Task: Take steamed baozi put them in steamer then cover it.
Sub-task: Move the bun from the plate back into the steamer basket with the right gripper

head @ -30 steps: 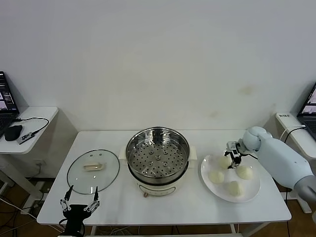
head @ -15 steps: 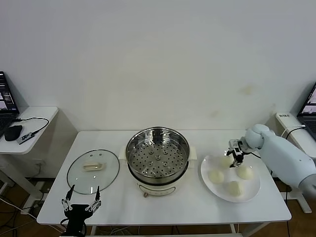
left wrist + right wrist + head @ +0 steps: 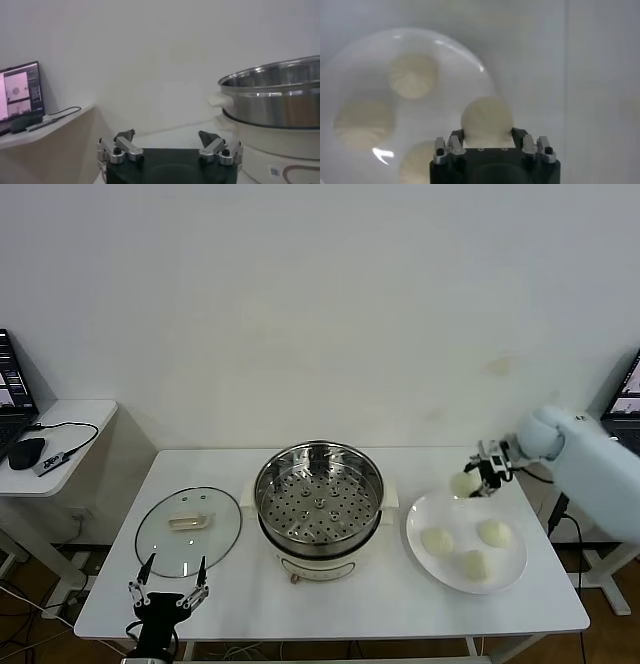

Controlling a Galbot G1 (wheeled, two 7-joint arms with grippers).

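My right gripper (image 3: 470,480) is shut on a cream-white baozi (image 3: 464,483) and holds it in the air above the far edge of the white plate (image 3: 512,569); the wrist view shows that baozi (image 3: 486,119) clamped between the jaws of the right gripper (image 3: 486,136). Three more baozi (image 3: 438,541) (image 3: 494,533) (image 3: 474,564) lie on the plate. The steel steamer (image 3: 319,506) stands uncovered at mid-table with its perforated tray bare. The glass cover (image 3: 189,530) lies flat to its left. My left gripper (image 3: 167,595) hangs open at the table's front left edge, holding nothing.
A side table (image 3: 60,446) with a mouse and laptop stands at far left. Another laptop (image 3: 626,406) sits at far right. The steamer's wall (image 3: 272,97) rises close beside the left gripper (image 3: 167,142) in the left wrist view.
The right gripper closed on one baozi and lifted it off the plate, up and away from the other three. The left arm stayed put.
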